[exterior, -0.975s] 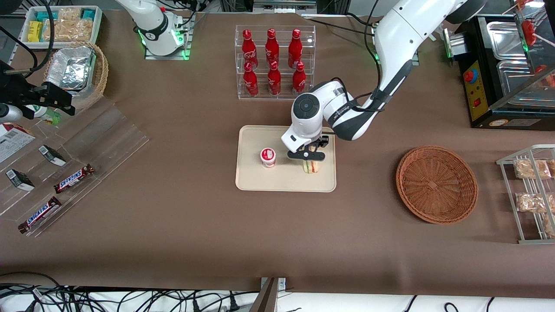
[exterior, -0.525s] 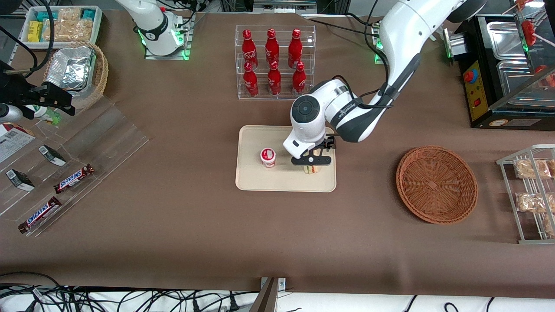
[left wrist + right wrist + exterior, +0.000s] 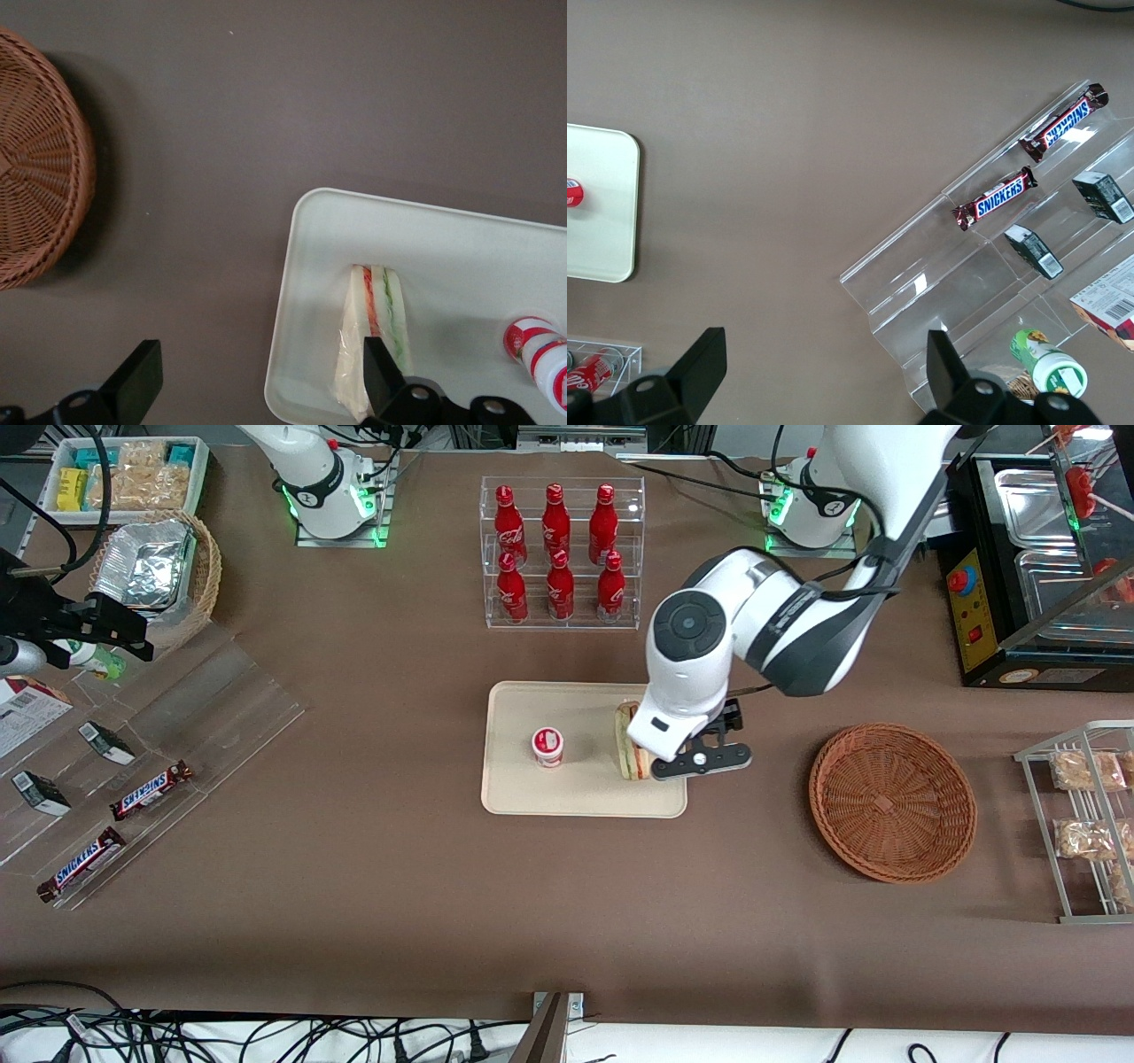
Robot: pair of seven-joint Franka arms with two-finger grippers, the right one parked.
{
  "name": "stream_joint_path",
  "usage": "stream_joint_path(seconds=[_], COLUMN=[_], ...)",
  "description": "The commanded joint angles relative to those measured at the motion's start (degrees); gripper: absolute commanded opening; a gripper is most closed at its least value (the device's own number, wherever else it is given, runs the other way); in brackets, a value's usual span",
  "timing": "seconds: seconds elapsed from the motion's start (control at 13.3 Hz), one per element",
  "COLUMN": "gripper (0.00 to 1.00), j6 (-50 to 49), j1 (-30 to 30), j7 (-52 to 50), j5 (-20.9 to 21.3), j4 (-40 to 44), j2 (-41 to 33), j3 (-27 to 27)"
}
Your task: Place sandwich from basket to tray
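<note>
The wrapped sandwich (image 3: 628, 747) lies on the cream tray (image 3: 523, 797), near the tray edge that faces the reddish-brown basket (image 3: 892, 802). My gripper (image 3: 700, 762) hangs above that tray edge, open, with nothing between its fingers. In the left wrist view the sandwich (image 3: 379, 328) shows its red and green layers on the tray (image 3: 461, 252), and one black finger overlaps its tip. The gripper (image 3: 259, 379) spans the tray's rim and bare table. The basket (image 3: 35, 195) holds nothing that I can see.
A small red-and-white cup (image 3: 547, 746) stands on the tray beside the sandwich. A clear rack of red bottles (image 3: 558, 549) stands farther from the camera. A wire rack of snack packets (image 3: 1085, 815) and a black machine (image 3: 1019, 576) lie toward the working arm's end.
The gripper let go of the sandwich, rose and swung toward the basket. The sandwich stays on the tray and now shows more fully.
</note>
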Motion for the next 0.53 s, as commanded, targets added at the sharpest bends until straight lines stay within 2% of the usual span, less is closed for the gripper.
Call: stream_joint_path(seconds=[0.0,0.15,0.45], gripper=[1.00,1.00,1.00], j6=[-2.09,-3.24,-5.34], j1=[3.86,7.46,12.65], j7=[-0.06,0.38,9.24], j5=[-1.20,-2.24,-7.26], j4=[-0.62,-0.54,-0.54], j2=[-4.50,-6.27,-9.70], j3=[-0.34,-0.60,-0.43])
